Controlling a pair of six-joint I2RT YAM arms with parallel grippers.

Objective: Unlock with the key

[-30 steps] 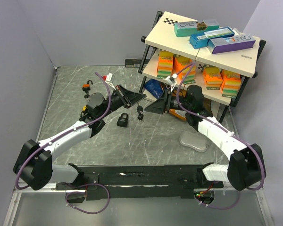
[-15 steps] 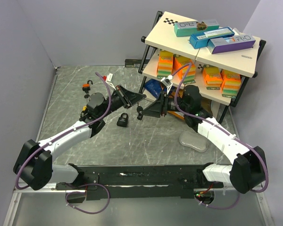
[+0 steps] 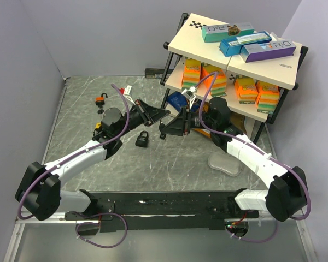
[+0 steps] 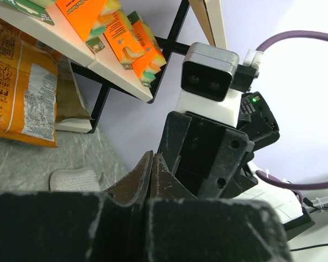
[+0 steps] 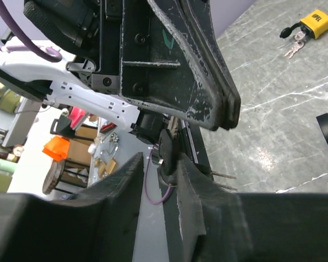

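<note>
A small bunch with the key (image 3: 163,132) hangs in the air from my left gripper (image 3: 165,113), whose jaws are pressed together in the left wrist view (image 4: 151,157). My right gripper (image 3: 165,130) faces it from the right. In the right wrist view the black key head (image 5: 167,150) sits between my right gripper's fingers (image 5: 159,158), against the right one, with a gap to the left one. The left gripper's fingers (image 5: 218,103) hang just above. A black padlock (image 3: 142,140) lies on the table below and left of the keys.
An orange padlock (image 3: 100,100) with keys lies at the far left (image 5: 316,22). A two-tier shelf (image 3: 229,54) with boxes and snack packs stands at the back right. A grey woven-looking pad (image 3: 225,162) lies by the right arm.
My right gripper has moved left to the hanging keys and its jaws have narrowed around the key head. The left arm has stayed put.
</note>
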